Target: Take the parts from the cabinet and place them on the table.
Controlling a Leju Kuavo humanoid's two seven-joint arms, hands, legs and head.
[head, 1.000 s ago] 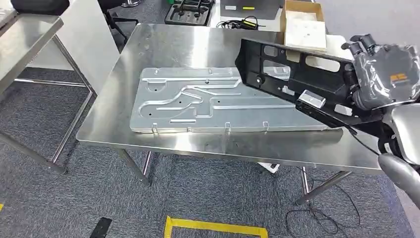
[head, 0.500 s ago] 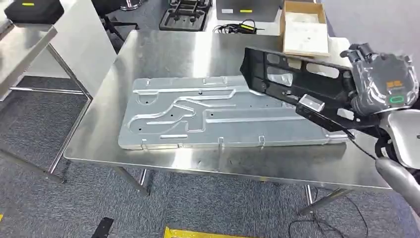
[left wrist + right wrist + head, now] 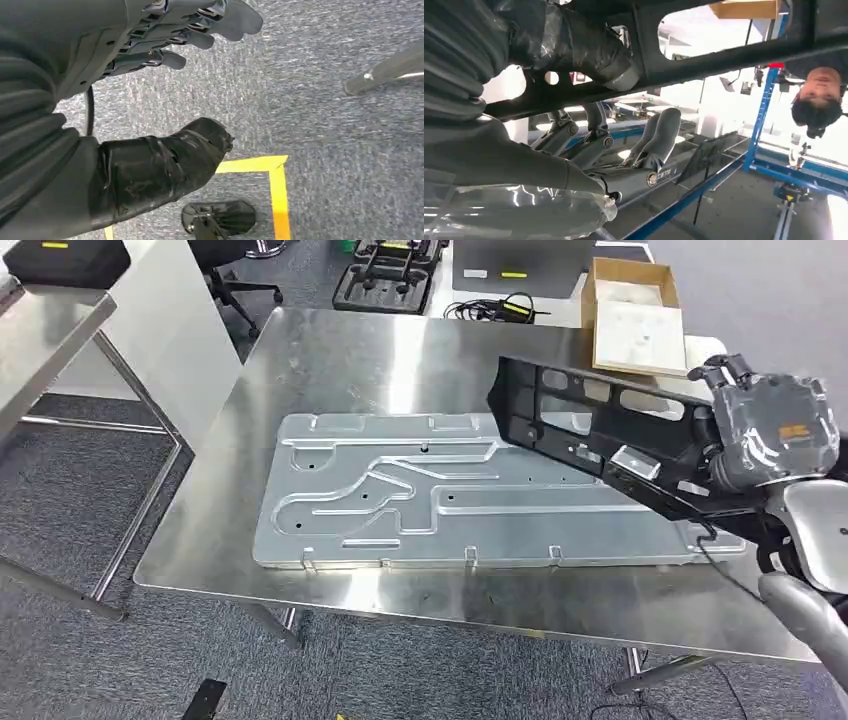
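Steel sheet makes up the table (image 3: 330,350) top, and the near edge at six o'clock is bare, so the placing must happen further in. Just beyond that edge lies the pressed metal panel (image 3: 400,495), flat, running from nine o'clock across to about four o'clock. Over its right end, at three o'clock, the right hand (image 3: 770,430) grips the black frame part (image 3: 590,425) by one end; the wrist view shows thumb and fingers wrapped round a bar of it. The part hangs tilted above the panel, its free end reaching toward the centre, and I cannot tell whether any corner touches yet.

To set it down well, I judge the hand should level the long frame first, lower it slowly so the free end does not strike or scrape the panel, and let go only once it rests steadily. The left hand (image 3: 190,30) hangs over the carpet, fingers apart, holding nothing. Further off, at one o'clock, a cardboard box (image 3: 635,315) sits clear of the work.
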